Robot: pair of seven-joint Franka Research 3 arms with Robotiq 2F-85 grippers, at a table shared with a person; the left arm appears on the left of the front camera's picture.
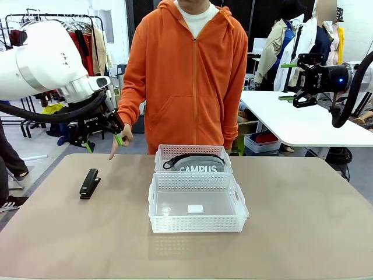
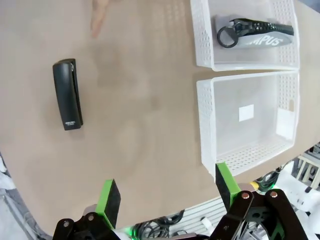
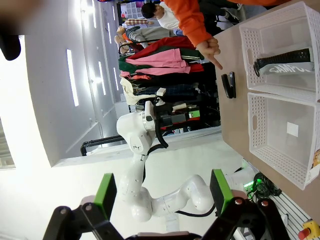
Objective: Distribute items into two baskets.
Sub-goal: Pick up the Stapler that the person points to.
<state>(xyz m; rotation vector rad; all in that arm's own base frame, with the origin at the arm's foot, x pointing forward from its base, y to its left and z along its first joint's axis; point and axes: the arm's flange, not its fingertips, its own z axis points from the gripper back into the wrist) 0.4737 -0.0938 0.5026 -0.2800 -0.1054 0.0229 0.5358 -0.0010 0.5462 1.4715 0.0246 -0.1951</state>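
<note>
Black and small, the plastic stapler lay on the tan table, left of two white lattice baskets; the grey CAMPUS zip pouch sat in the far basket, leaving the near basket empty. My left gripper and right gripper hung spread, holding nothing. Next, I judged, the left should descend squarely over the stapler.

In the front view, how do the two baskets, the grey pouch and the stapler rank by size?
1. near basket, looks largest, though it is also nearer the camera
2. far basket
3. grey pouch, partly hidden inside the far basket
4. stapler
</note>
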